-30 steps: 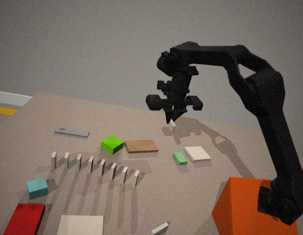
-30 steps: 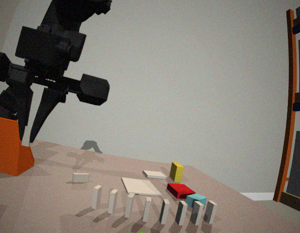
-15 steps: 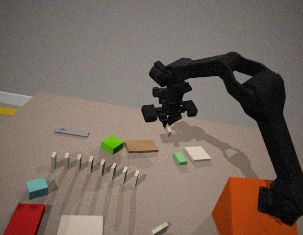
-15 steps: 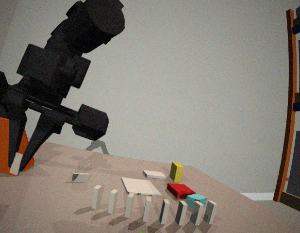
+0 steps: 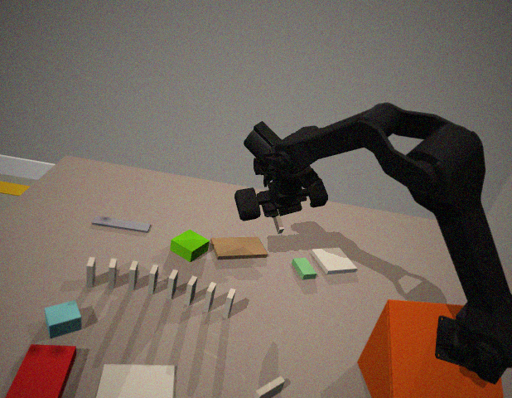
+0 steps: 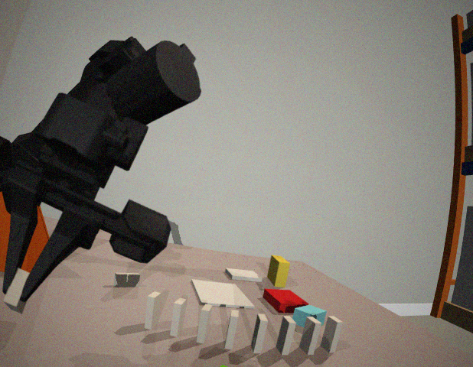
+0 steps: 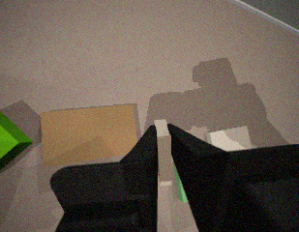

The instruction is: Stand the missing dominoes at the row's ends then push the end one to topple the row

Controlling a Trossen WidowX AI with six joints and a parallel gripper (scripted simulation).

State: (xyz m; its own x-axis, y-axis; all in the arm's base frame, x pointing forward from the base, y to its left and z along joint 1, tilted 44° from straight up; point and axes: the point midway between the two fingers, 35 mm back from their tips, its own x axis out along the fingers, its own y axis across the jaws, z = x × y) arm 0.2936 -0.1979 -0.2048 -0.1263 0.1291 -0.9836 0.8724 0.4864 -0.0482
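Several pale dominoes stand upright in an evenly spaced row; one end domino (image 5: 229, 303) (image 6: 151, 310) is nearer the arm's base, the other end domino (image 5: 90, 272) (image 6: 331, 334) is by the teal block. A loose domino (image 5: 270, 387) (image 6: 127, 279) lies on the table, off the row's arm-side end. My gripper (image 6: 16, 285) (image 7: 161, 129) is shut on another domino (image 5: 279, 224) (image 6: 17, 287) (image 7: 164, 155), held tilted above the table, well away from the row. In the top view the fingertips are mostly hidden behind the gripper's body.
A bright green block (image 5: 189, 245) (image 7: 6, 140) and a brown board (image 5: 239, 247) (image 7: 88, 132) lie between the row and my gripper. A small green block (image 5: 303, 268) and a white slab (image 5: 334, 260) lie nearby. A teal block (image 5: 62, 318) and red block (image 5: 44, 368) are beside the row.
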